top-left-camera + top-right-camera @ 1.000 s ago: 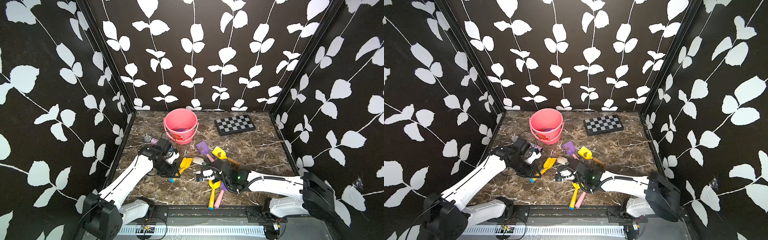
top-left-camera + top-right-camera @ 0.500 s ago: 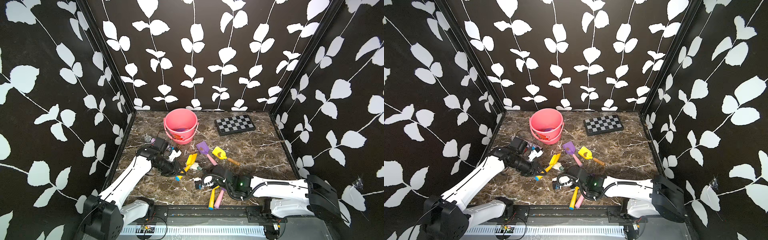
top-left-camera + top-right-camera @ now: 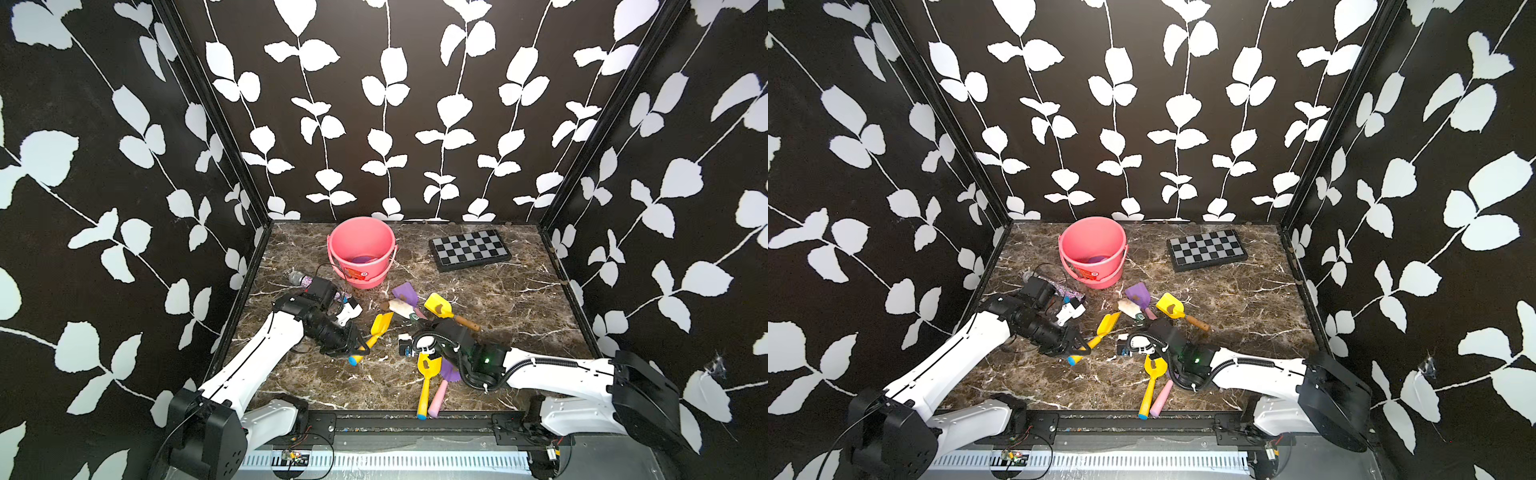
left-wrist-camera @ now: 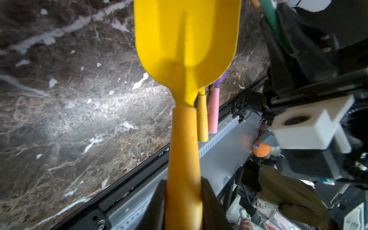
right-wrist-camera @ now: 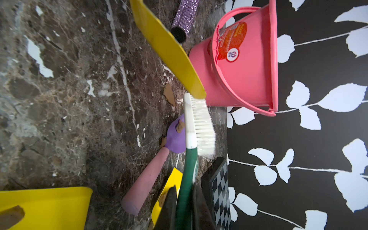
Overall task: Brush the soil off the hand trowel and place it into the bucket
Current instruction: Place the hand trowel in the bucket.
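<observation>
Checkerboard (image 3: 469, 250) (lying flat), glittery purple tube (image 3: 300, 279)

Bright even light, glare on marble tabletop (image 4: 95, 108), blurred wrist-view foregrounds

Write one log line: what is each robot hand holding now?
left gripper: shut on yellow trowel | right gripper: shut on brush | bucket: upright, held trowel outside it

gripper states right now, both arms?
left gripper: closed on the yellow trowel, by its handle.
right gripper: closed on the brush, by its green handle.
</observation>
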